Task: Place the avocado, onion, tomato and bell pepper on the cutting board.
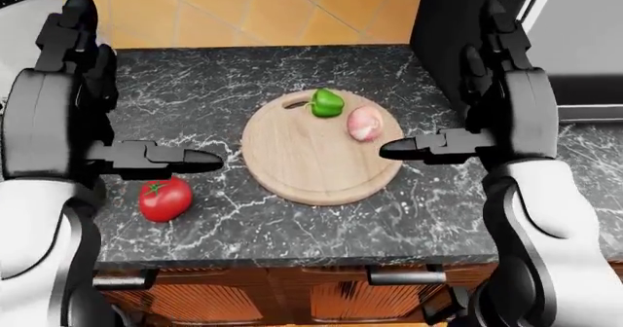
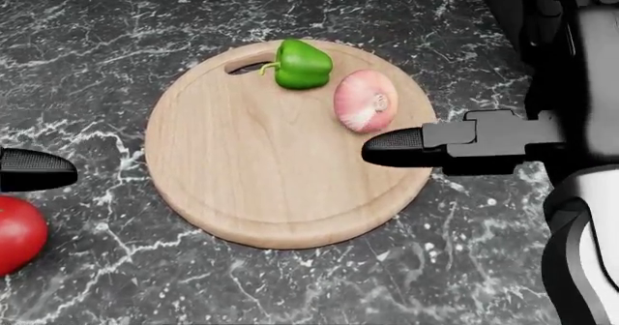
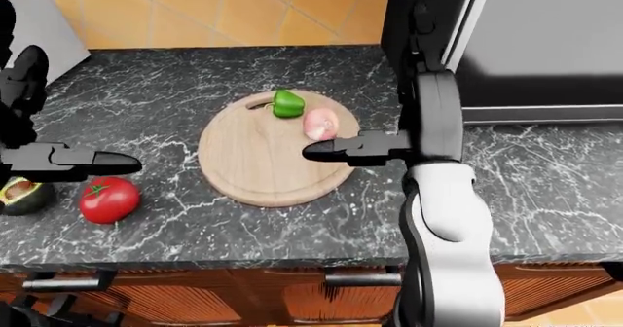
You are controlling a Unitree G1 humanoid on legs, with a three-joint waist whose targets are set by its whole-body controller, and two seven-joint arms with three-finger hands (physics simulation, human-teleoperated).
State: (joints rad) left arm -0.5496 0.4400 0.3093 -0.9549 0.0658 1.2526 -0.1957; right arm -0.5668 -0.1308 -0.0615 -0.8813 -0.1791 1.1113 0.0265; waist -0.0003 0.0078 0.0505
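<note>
A round wooden cutting board [image 2: 252, 173] lies on the black marble counter. On its upper part rest a green bell pepper [image 2: 302, 64] and, just right of it, a pink onion [image 2: 365, 100]. My right hand [image 1: 443, 86] hangs open above the board's right edge, its thumb [image 2: 397, 148] just below the onion and apart from it. A red tomato [image 1: 163, 198] lies on the counter left of the board. A halved avocado [image 3: 24, 194] sits further left. My left hand [image 1: 146, 82] is raised and open above the tomato, holding nothing.
A dark appliance with a steel front [image 3: 545, 42] stands at the counter's right. A grey object [image 3: 39, 13] sits at the top left. The counter's near edge [image 1: 292, 258] runs above wooden drawers with handles. Orange floor tiles show beyond the counter.
</note>
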